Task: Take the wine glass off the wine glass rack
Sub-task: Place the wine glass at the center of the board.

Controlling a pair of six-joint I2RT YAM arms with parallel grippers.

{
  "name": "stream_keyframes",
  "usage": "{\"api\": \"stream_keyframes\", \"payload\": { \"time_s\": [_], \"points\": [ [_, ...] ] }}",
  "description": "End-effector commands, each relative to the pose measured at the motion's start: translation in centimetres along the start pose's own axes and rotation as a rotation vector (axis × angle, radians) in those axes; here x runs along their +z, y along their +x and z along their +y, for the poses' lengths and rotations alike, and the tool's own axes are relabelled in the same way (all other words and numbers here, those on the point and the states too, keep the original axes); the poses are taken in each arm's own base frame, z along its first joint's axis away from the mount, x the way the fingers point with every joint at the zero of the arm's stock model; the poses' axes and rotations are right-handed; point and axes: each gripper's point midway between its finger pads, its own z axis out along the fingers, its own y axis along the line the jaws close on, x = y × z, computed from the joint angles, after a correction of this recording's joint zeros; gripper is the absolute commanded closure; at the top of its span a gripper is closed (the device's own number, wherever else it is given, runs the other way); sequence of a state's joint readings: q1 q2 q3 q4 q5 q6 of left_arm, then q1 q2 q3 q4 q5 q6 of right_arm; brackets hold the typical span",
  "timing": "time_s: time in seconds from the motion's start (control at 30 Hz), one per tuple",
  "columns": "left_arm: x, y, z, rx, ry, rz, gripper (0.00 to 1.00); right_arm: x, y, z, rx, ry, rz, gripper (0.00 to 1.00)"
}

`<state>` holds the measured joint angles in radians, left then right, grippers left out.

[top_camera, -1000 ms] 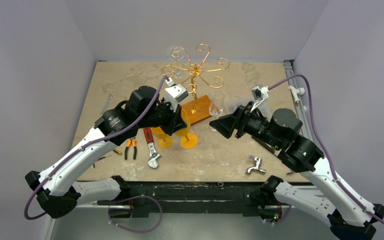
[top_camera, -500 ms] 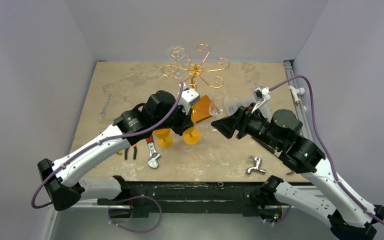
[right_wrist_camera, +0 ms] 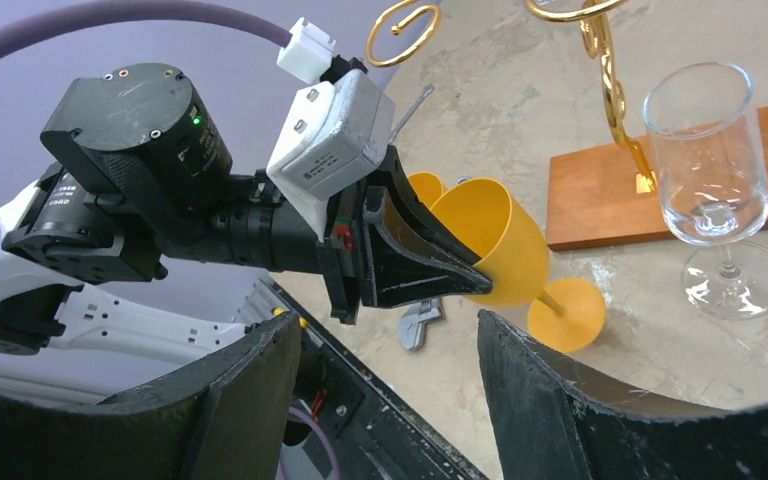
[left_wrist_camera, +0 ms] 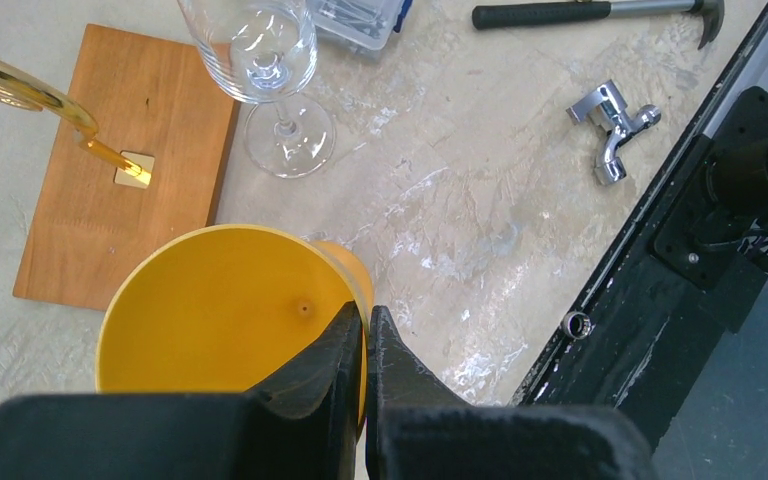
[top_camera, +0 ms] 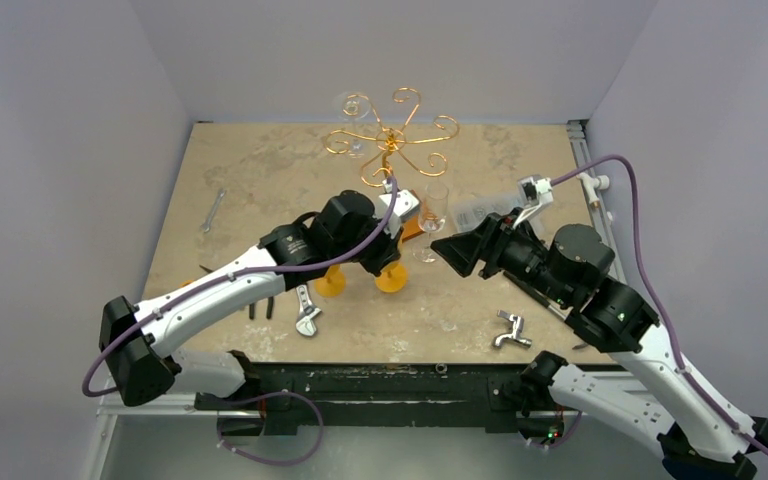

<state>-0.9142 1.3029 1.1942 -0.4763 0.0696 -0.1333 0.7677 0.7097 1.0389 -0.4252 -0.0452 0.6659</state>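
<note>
The golden wire wine glass rack (top_camera: 390, 135) stands at the back on its wooden base (left_wrist_camera: 130, 150). A clear wine glass (top_camera: 348, 104) hangs from its far-left arm. Another clear wine glass (top_camera: 433, 213) stands on the table right of the base, also in the left wrist view (left_wrist_camera: 260, 60). My left gripper (top_camera: 385, 255) is shut on the rim of a yellow goblet (left_wrist_camera: 230, 320), tilted with its foot (right_wrist_camera: 565, 312) near the table. A second yellow goblet (top_camera: 330, 280) stands beside it. My right gripper (right_wrist_camera: 390, 370) is open and empty, facing the left gripper.
An adjustable wrench (top_camera: 307, 310) and a thin spanner (top_camera: 213, 210) lie at the left. A chrome faucet part (top_camera: 510, 330) lies front right. A clear box (top_camera: 485, 208) sits behind the right gripper, and a hammer (left_wrist_camera: 600, 12) lies near it.
My left arm has moved right and down, carrying the yellow goblet toward the standing clear glass. My right arm shifted a little to the right.
</note>
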Motion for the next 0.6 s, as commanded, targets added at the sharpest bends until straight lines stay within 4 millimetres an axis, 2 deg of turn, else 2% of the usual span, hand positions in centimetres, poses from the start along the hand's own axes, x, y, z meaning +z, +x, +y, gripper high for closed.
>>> {"api": "stream_keyframes", "payload": {
  "time_s": [0.0,0.57],
  "points": [
    [0.7,-1.6,-0.1,0.045,-0.003,-0.071,1.0,-0.6,-1.0,-0.2,-0.01,0.024,-0.037,0.36],
    [2.9,0.5,0.4,0.06,-0.019,-0.013,1.0,-0.7,-1.0,-1.0,-0.009,0.071,-0.046,0.35]
  ]
}}
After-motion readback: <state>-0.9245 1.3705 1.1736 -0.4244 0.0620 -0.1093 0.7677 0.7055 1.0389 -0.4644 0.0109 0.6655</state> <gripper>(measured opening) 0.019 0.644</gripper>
